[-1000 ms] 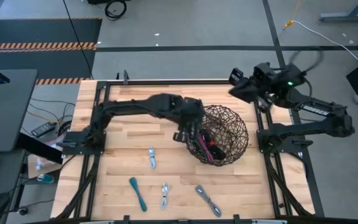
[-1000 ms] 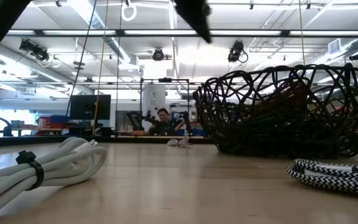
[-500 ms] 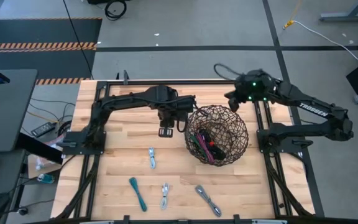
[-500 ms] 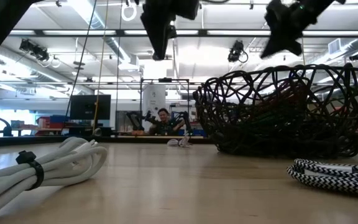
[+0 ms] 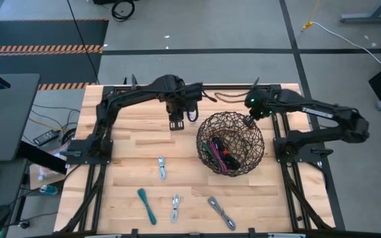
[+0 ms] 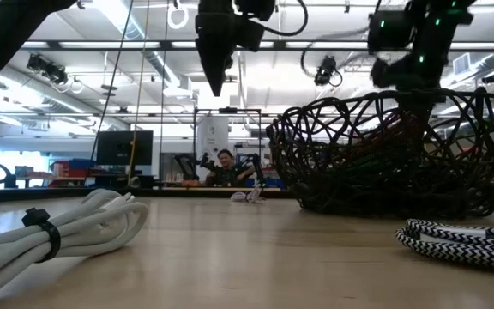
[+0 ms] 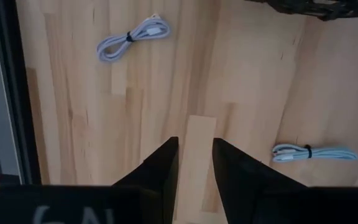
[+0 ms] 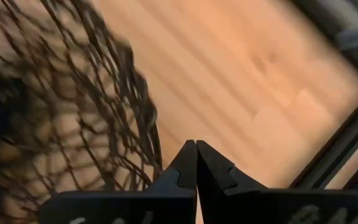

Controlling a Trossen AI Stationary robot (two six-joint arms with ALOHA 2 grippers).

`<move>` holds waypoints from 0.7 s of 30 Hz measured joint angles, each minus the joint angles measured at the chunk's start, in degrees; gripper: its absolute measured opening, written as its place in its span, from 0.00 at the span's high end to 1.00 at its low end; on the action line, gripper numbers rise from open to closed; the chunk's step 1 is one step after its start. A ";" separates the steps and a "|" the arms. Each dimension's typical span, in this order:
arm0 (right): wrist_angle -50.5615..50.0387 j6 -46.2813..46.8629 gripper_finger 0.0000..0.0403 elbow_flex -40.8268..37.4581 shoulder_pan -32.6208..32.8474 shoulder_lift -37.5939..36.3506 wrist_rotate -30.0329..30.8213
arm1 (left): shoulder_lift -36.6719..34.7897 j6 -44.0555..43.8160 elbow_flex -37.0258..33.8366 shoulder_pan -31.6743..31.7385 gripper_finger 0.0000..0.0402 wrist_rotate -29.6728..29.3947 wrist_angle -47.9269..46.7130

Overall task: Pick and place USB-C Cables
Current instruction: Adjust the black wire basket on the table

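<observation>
Task partly done. Several cable bundles already lie inside the wire basket, among them a maroon or purple one and a black-and-red one; how many lie there in all cannot be told through the mesh. Five bundles are left on the bare worktop, a lavender one by the left hand and four toward the front: a pale one nearest the middle, a teal one, a white one just beside it, and a grey braided one farthest toward the right arm's side. The left hand hangs above the worktop behind the four front bundles and beside the basket, its fingers apart with only wood showing between them (it carries nothing). The right hand sits at the basket's far rim with its fingers pressed together; whether they pinch a strand of the mesh cannot be told. The loose bundles lie well apart from one another, so each could probably be taken singly; the basket stands between the right arm and most of them, which judges the left arm the nearer one for the next pick. In the low view a person sits far behind the worktop, clear of both arms.
</observation>
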 joint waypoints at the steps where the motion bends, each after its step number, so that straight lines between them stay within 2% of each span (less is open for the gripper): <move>1: 0.83 -0.04 1.00 -1.30 0.00 0.97 -0.67 | 0.00 0.04 0.00 0.31 0.74 0.00 0.00; 5: 4.88 -0.25 1.00 -5.21 0.00 3.09 -2.76 | 0.00 1.60 0.00 1.52 0.74 0.02 0.00; 10: 8.76 1.84 1.00 -6.51 0.56 3.22 -5.53 | 0.00 5.16 0.00 3.94 0.74 0.05 -0.01; 17: 12.22 6.52 1.00 -6.62 3.78 1.37 -9.14 | 0.00 8.16 0.00 9.23 0.74 0.01 0.00; 21: 15.43 7.05 1.00 -6.64 4.63 -1.19 -11.90 | 0.00 14.33 0.00 11.37 0.74 1.80 0.08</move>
